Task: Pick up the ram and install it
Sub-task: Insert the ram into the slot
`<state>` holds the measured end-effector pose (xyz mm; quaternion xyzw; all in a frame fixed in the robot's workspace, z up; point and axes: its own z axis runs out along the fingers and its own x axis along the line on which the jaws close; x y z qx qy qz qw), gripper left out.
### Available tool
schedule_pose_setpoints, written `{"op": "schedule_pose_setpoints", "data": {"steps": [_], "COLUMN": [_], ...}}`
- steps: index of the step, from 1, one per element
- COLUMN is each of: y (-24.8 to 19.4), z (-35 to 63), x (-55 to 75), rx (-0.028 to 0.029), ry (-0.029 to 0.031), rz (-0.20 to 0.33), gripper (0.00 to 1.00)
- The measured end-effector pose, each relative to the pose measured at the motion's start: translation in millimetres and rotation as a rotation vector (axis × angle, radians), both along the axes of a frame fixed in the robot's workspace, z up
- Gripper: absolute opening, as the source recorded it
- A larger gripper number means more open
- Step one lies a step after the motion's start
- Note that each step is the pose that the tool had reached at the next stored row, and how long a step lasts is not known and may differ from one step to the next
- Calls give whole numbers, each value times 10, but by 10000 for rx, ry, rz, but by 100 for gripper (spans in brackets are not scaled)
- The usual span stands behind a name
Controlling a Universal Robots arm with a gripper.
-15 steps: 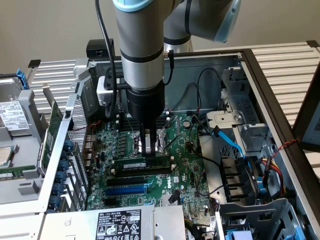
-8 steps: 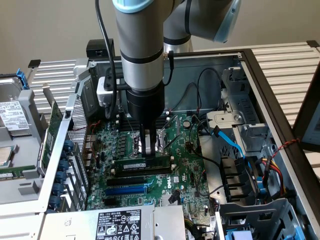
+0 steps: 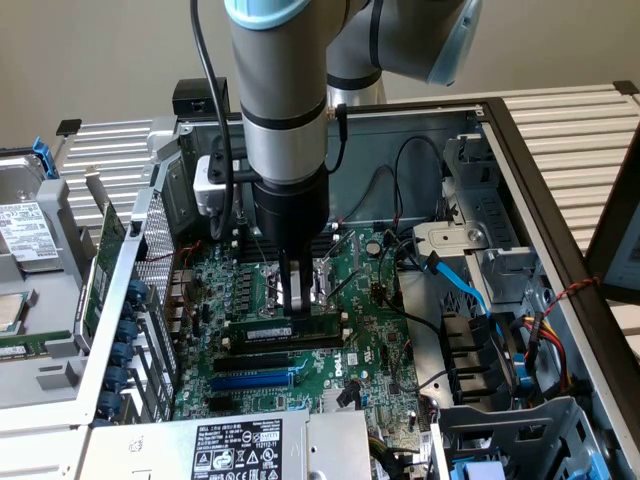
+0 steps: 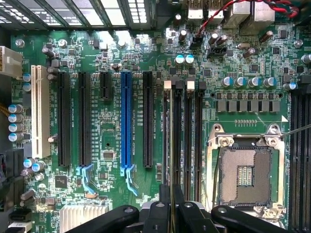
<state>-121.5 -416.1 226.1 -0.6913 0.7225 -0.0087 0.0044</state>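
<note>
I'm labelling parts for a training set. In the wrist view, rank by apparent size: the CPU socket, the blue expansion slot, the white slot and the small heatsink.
Largest to smallest in the wrist view:
1. CPU socket, the broadest.
2. Blue expansion slot, long and narrow.
3. White slot, much like the blue one in size; that ranking is unsure.
4. Small heatsink, partly cut off, so unsure.

- The motherboard [image 3: 350,330] lies flat in the open computer case [image 3: 520,130].
- The ram [image 3: 290,330] stands edge-down on a memory slot [image 4: 176,141], between the processor socket [image 4: 243,174] and the expansion slot [image 4: 126,121].
- The gripper [image 3: 298,300] is directly above the ram's middle.
</note>
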Motion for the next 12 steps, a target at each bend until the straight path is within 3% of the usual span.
{"op": "schedule_pose_setpoints", "data": {"steps": [6,7,10,11,12], "y": [0,1,0,0,0], "z": [-6,-7,-6,-5,0], "x": [-3,-2,-4,-4,-4], "rx": [0,1,0,-1,-1], "ry": [10,41,265,293,322], "rz": [4,4,1,3,2], "gripper": [14,14,22,22,28]}}
